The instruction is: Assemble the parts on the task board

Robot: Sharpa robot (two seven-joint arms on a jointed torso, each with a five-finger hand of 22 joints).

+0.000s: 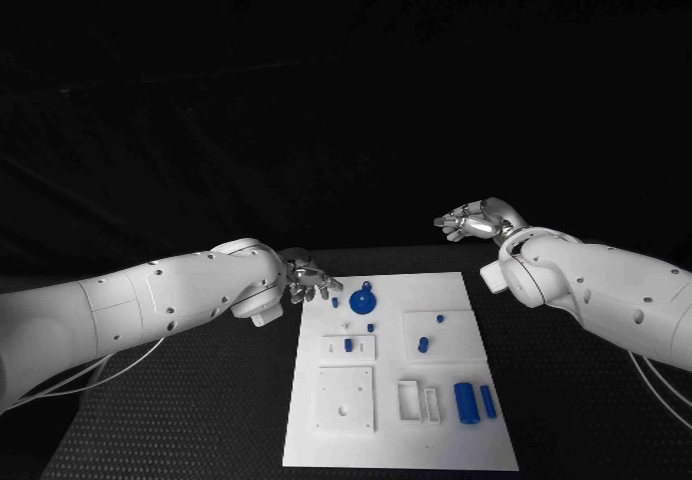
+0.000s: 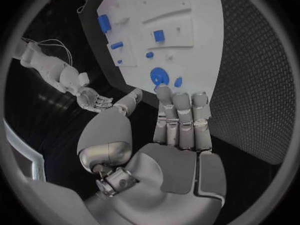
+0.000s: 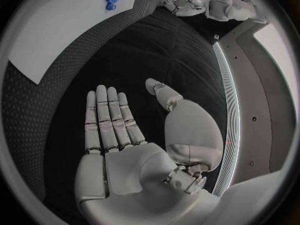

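between the two robot hands lies the white task board (image 1: 433,300), a flat matte plate with shallow square recesses, resting on the black, finely woven surface (image 1: 188,420). the left robot hand (image 1: 307,280) hovers just beside the board's far corner, silver fingers bent and slightly apart, holding nothing. close by its fingertips sits a round blue toothed part (image 1: 362,300), with smaller blue pegs (image 1: 423,344) farther along the plate and a blue cylinder (image 1: 466,402) near the board's other end. the right robot hand (image 1: 472,222) hangs well apart from the board's opposite far corner, flat and spread, palm bare, nothing blocking either one.
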